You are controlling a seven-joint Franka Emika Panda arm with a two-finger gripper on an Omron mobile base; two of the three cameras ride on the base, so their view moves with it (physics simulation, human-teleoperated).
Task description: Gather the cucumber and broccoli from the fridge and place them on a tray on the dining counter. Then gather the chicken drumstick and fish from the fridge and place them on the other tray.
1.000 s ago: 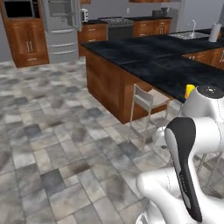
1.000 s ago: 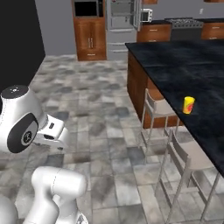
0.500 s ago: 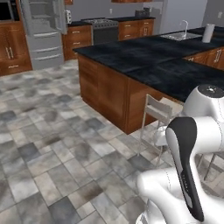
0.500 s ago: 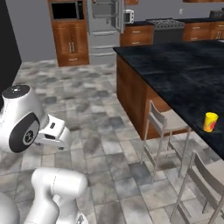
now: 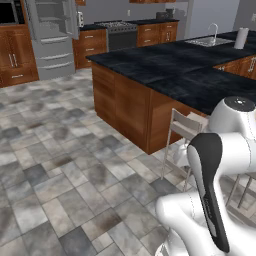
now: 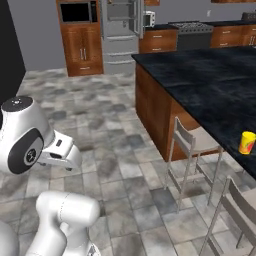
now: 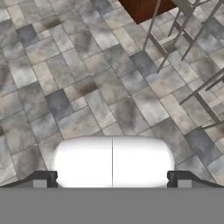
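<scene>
While the hand [image 7: 112,177] hangs spread and empty over the tiled floor [image 7: 87,78], the black, grey-marbled counter [image 5: 170,70] stretches at right; far off stands the tall grey steel fridge [image 5: 50,35], upper doors open.

Fridge [image 5: 52,37] beyond the dining counter [image 5: 175,75]: top cut off by the frame edge; shelf contents too small to identify. Counter's right end runs out of frame. Chair [image 7: 175,30] beside the counter: partly cropped.
</scene>
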